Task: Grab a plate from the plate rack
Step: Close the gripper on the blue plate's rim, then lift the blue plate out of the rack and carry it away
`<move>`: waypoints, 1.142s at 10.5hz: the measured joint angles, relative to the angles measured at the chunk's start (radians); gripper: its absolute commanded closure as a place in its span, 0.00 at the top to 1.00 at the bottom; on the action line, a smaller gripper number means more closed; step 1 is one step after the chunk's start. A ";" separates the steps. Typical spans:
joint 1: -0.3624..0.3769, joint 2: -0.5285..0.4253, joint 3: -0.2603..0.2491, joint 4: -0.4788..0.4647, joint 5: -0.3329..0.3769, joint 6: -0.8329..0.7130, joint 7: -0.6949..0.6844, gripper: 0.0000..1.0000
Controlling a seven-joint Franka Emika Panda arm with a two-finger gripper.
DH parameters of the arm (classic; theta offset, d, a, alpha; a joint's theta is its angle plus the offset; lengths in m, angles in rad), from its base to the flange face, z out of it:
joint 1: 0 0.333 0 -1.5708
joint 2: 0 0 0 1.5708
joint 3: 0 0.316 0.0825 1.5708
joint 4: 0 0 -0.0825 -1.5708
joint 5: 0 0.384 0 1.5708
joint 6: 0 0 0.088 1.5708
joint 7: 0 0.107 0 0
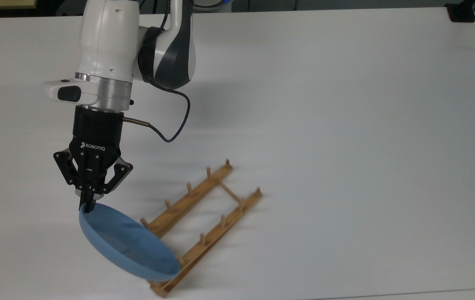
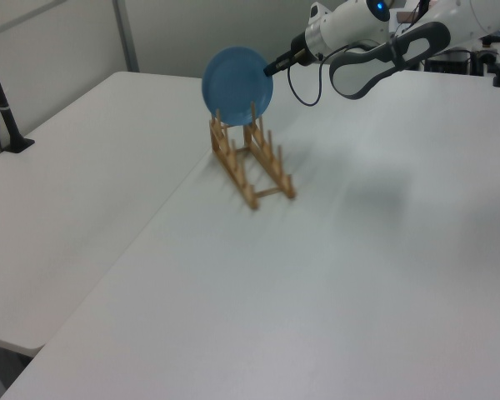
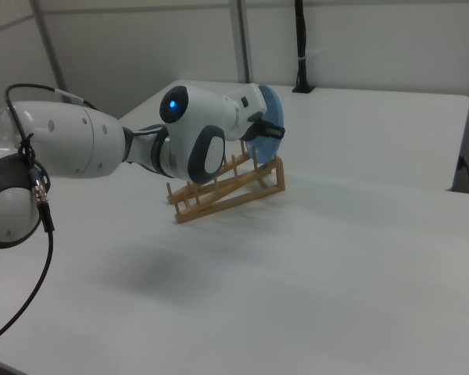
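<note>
A: Start with the top view. Where is the plate (image 1: 127,243)?

B: Near the bench's (image 1: 345,104) front edge, toward the top view's left. It stands tilted at the near end of the plate rack (image 1: 204,227), its lower rim among the pegs there. The rack runs diagonally away from it, toward the top view's upper right.

A: And the claw (image 1: 88,205)?

B: It points down at the plate's upper rim, fingers drawn together and clenched on that rim. A dark cable (image 1: 170,121) loops from its body back to the arm (image 1: 108,46).

A: What does the left view add?

B: The plate (image 2: 237,82) faces the camera, a blue disc standing at the rack's (image 2: 252,162) far end, toward the bench's (image 2: 358,292) far edge. The claw (image 2: 271,69) meets its rim at the left view's right side, the arm (image 2: 375,33) reaching in from the upper right.

A: The right view?

B: The arm (image 3: 117,148) crosses from the right view's left and covers much of the plate (image 3: 270,121); a blue sliver shows past the wrist. The rack (image 3: 227,187) appears lifted at the plate end, sloping down toward the right view's left. I cannot make out the claw's fingers here.
</note>
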 measured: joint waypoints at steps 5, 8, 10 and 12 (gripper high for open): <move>-0.004 -0.026 -0.001 0.037 0.013 0.010 0.007 0.00; -0.010 -0.152 0.000 0.036 0.038 -0.105 0.091 0.00; -0.010 -0.268 0.001 0.035 0.039 -0.417 0.115 0.00; -0.010 -0.384 0.004 0.032 0.043 -0.769 0.115 0.00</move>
